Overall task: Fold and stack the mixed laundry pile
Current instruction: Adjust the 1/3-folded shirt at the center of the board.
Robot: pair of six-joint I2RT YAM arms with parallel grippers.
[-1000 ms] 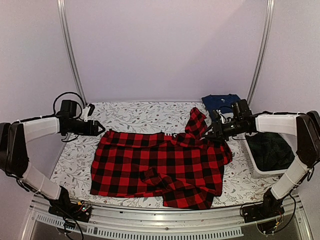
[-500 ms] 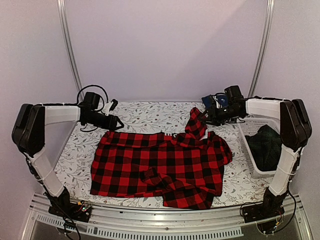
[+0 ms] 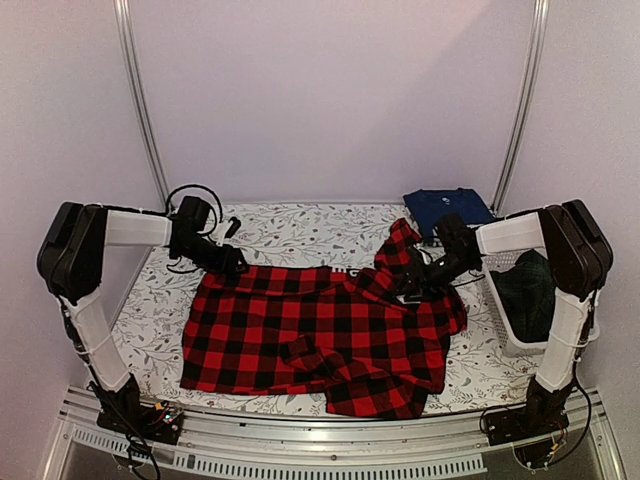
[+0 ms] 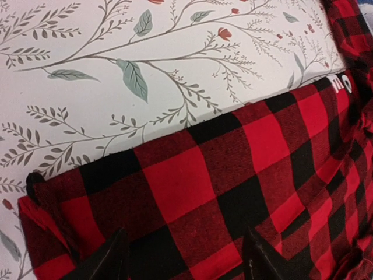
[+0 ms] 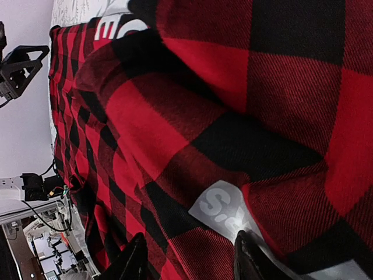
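Shirt (image 3: 320, 330) lies under spread left pincer (image 4: 185, 233) and right pincer (image 5: 191, 235)

flannel shirt (image 3: 320, 320): matt woven cloth | table cloth (image 3: 290, 235): smooth printed fabric | basket (image 3: 500, 322): plastic

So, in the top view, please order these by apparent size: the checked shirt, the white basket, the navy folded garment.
Largest: checked shirt, by far.
Then: white basket.
Smallest: navy folded garment.
The right arm hides part of the last two, so their order is less sure.
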